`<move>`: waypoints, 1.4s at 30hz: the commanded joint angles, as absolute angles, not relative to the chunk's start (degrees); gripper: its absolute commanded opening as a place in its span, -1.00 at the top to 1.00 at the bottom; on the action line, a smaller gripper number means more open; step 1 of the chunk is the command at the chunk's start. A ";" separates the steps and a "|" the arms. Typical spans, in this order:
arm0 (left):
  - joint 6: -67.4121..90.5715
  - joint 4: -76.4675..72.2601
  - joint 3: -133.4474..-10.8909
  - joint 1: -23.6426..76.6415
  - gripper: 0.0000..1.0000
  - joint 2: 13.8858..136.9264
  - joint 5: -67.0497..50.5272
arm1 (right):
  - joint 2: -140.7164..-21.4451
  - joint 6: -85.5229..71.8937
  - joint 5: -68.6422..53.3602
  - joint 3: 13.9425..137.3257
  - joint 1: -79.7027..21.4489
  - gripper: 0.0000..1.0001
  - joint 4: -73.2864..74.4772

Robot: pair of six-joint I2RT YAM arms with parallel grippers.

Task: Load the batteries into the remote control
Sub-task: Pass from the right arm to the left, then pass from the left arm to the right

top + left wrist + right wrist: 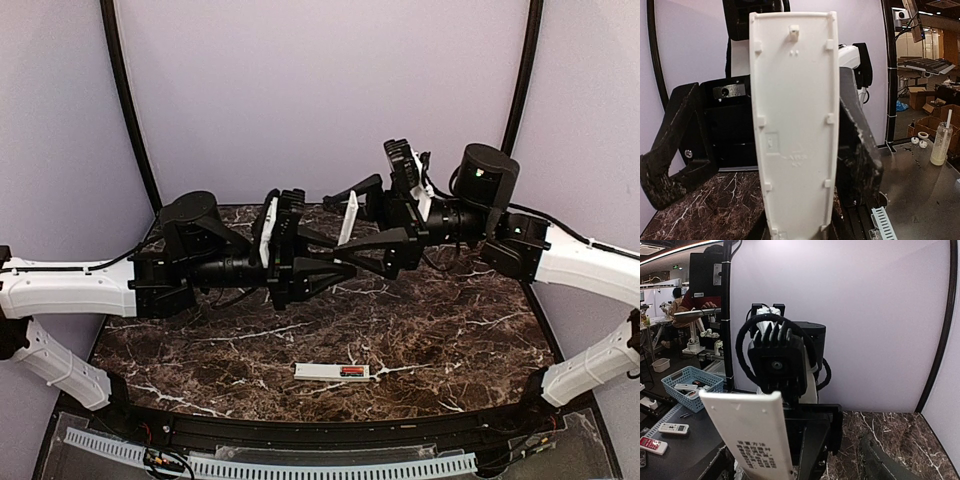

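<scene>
Your left gripper was clenched on the lower end of a thin white cover plate, holding it upright in the air above the middle of the bench. Your right gripper stood released, jaws spread wide on either side of that plate. Whether they touched it could not be told. The remote control lay flat by the bench's near edge, about midway along. It was a slim white bar with a red battery seated in its slot.

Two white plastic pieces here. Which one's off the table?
The thin flat white cover plate, held up in the left gripper. The long white-grey remote control lies flat on the dark marble table.
</scene>
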State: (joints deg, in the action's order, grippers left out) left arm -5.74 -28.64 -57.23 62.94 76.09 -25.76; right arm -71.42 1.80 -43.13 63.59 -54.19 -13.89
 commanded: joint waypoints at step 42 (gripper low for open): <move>-5.16 -32.59 -56.86 63.29 0.45 76.79 -21.62 | -72.95 0.35 -41.87 67.80 -55.44 0.81 -8.95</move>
